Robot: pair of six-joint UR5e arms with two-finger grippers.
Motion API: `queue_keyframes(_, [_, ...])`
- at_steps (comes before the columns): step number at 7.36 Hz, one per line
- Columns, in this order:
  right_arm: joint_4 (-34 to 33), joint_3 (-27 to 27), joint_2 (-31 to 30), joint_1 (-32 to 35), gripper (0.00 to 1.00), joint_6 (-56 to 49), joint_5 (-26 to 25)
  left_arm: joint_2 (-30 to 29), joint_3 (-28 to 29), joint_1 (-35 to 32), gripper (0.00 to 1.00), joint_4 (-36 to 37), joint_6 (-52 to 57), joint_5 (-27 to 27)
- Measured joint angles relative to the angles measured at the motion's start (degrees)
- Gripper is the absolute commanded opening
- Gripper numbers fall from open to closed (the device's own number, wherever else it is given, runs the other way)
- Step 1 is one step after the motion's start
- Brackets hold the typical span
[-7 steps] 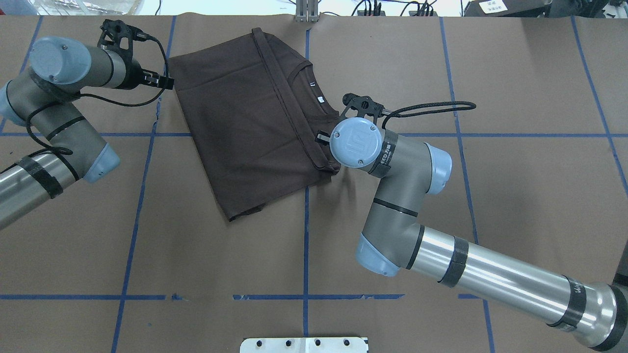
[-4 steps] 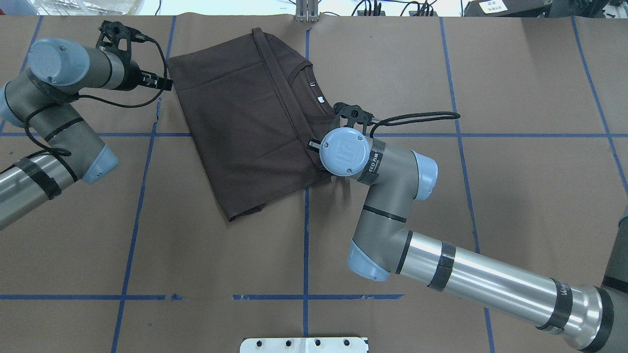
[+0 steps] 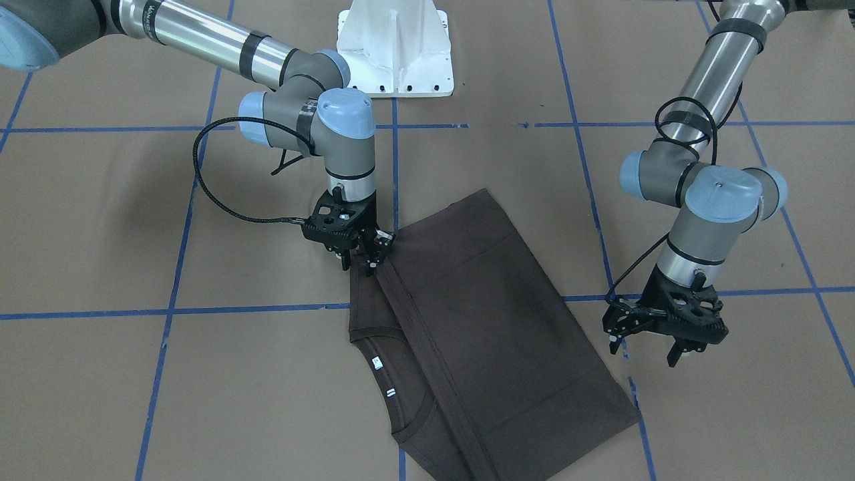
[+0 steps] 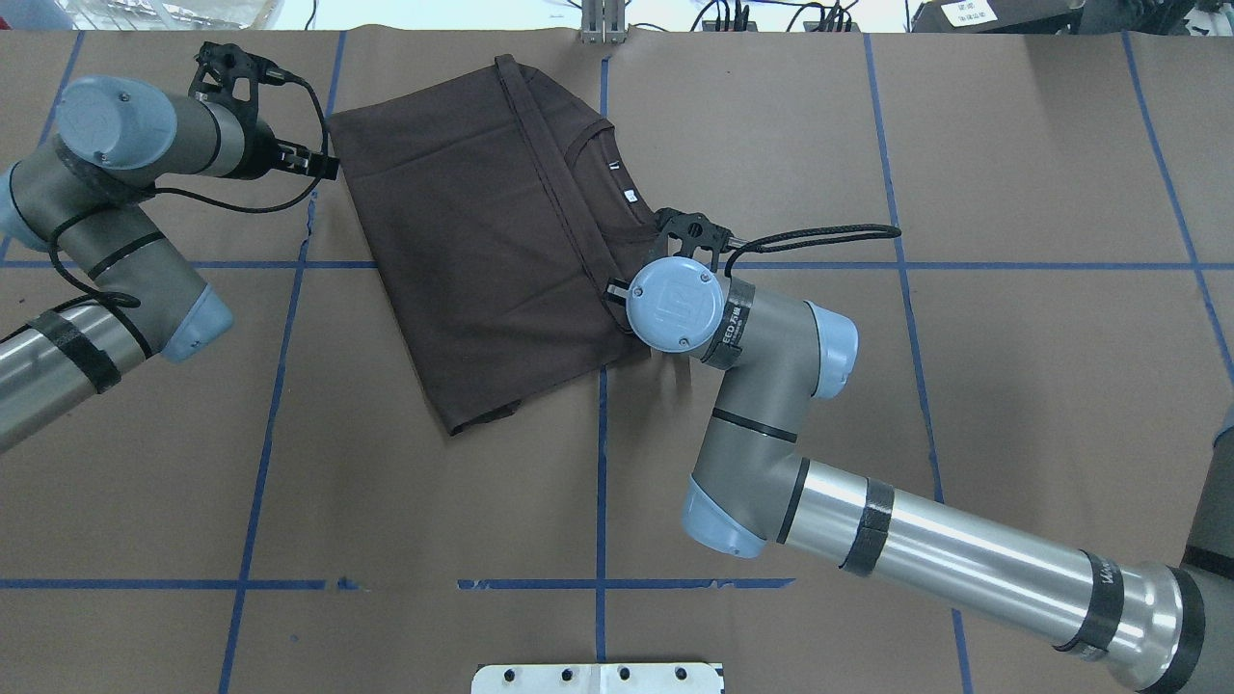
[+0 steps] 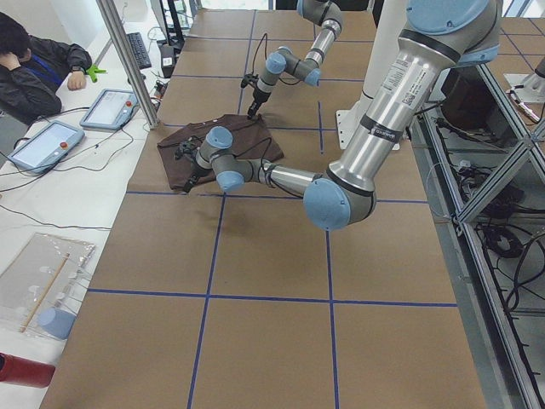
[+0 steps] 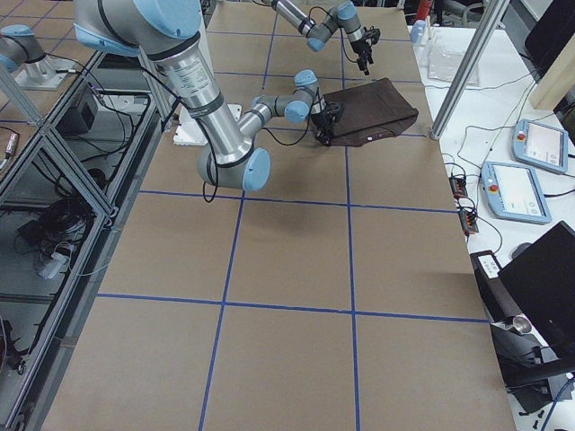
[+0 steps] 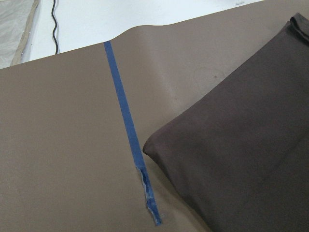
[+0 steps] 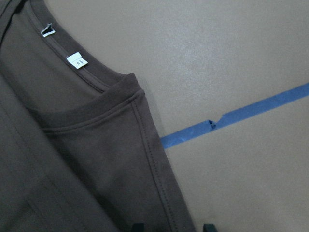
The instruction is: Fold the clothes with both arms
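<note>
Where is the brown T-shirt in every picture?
Front-facing: T-shirt lower centre.
Overhead: T-shirt upper centre.
Exterior left: T-shirt upper left-centre.
Exterior right: T-shirt upper right.
Left wrist: T-shirt fills right side.
Right wrist: T-shirt fills left side.
Shared landmark: blue tape lines beside it.

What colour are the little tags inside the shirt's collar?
White neck tags, clearest in the right wrist-mounted view.

Overhead and front-facing views oppose, sharing the T-shirt; wrist cameras sit close.
</note>
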Motion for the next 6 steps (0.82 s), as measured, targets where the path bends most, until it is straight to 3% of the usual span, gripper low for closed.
queue_keyframes(1, [-0.11,-0.01,-0.01,0.0,0.38,-0.18,0.0,0.0,0.04,0.01,1.0,0.02,0.0,0.02])
queue_keyframes(2, [-0.17,-0.03,-0.01,0.0,0.0,-0.28,0.0,0.0,0.07,0.01,1.0,0.04,0.0,0.06])
queue_keyframes(6, [-1.01,0.05,0.07,-0.02,0.0,-0.38,0.08,0.0,0.23,0.05,1.0,0.04,-0.05,0.07])
